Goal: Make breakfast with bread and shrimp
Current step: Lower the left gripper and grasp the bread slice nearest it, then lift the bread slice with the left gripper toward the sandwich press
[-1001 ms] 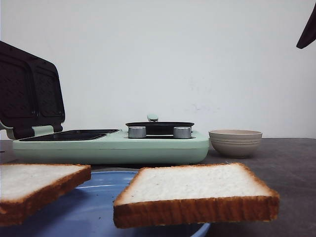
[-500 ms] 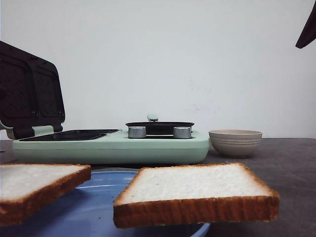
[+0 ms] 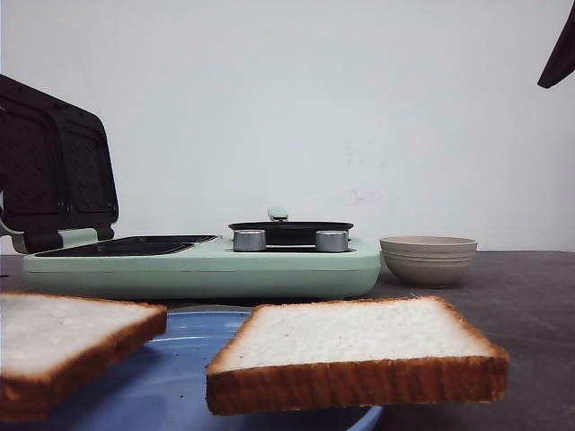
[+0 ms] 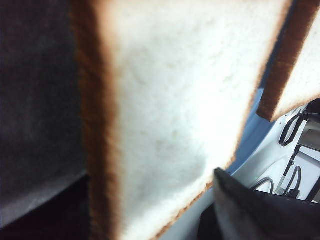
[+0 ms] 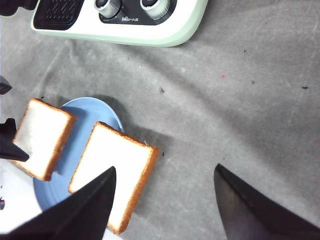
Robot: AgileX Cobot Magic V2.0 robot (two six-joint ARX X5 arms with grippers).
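Observation:
Two white bread slices with brown crust lie over a blue plate (image 3: 171, 377). My left gripper (image 4: 150, 175) is open at the left slice (image 3: 54, 328), with one finger over its white face and the other beyond its crust; this slice fills the left wrist view (image 4: 170, 100). The right slice (image 3: 359, 332) rests on the plate's rim and overhangs the table. My right gripper (image 5: 165, 167) is open and empty, high above the table beside the right slice (image 5: 117, 150). No shrimp shows; the inside of the beige bowl (image 3: 429, 259) is hidden.
A mint-green sandwich maker (image 3: 207, 265) stands behind the plate. Its dark lid (image 3: 54, 171) is raised at the left and a black pan (image 3: 290, 231) sits on its right half. Part of my right arm (image 3: 561, 54) hangs at the top right.
The left bread slice has shifted: its near edge has tipped and looms larger in the front view. The right slice, the bowl and the right arm have not moved.

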